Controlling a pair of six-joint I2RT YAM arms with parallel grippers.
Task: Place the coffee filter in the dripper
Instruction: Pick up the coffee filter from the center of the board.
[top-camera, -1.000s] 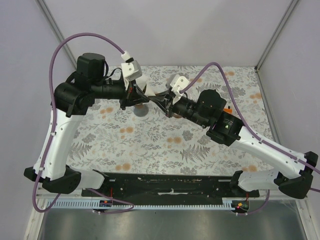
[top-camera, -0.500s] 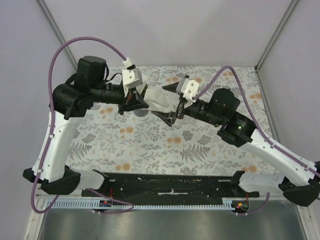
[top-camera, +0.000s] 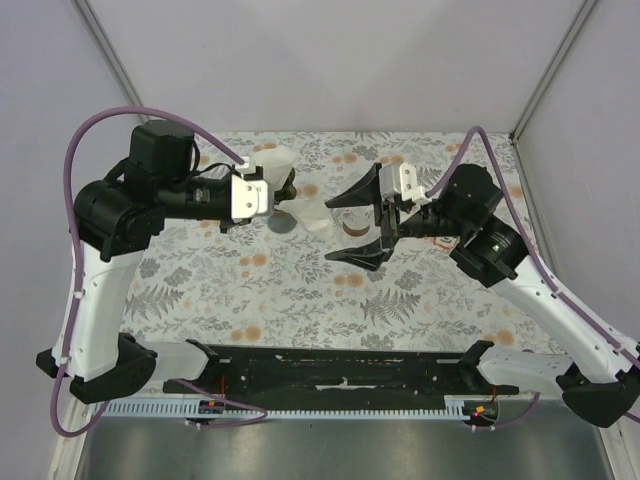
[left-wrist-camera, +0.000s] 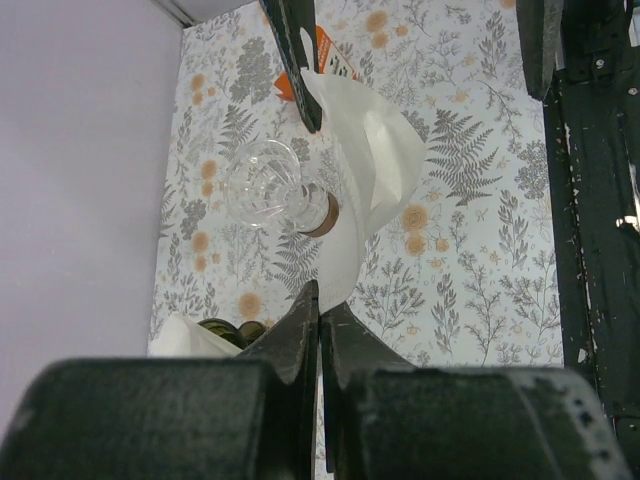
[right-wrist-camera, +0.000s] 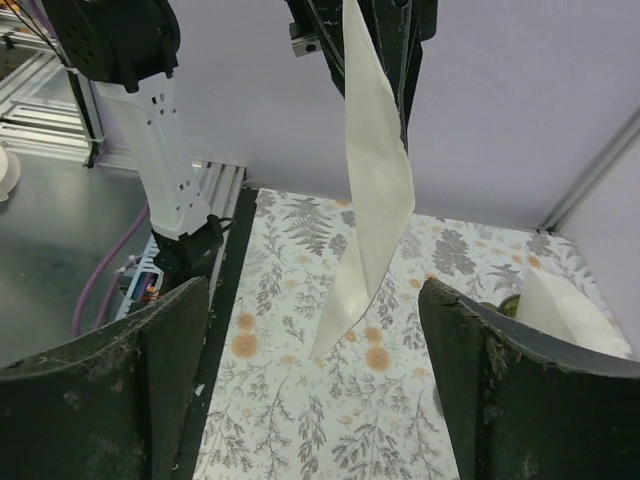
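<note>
White filter (left-wrist-camera: 375, 170) hanging, clear glass dripper (left-wrist-camera: 262, 185) nearby

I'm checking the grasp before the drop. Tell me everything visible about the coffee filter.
The coffee filter is thin white paper, cone-shaped, partly opened and slightly twisted. The left gripper pinches one edge, jaws closed, so it hangs over the floral table near the glass dripper. Nothing else touches it; the right gripper stands open, apart.

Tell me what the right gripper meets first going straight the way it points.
Probably the white paper coffee filter held by the shut left gripper; it hangs centred between the right gripper's open fingers, though depth is unclear.
</note>
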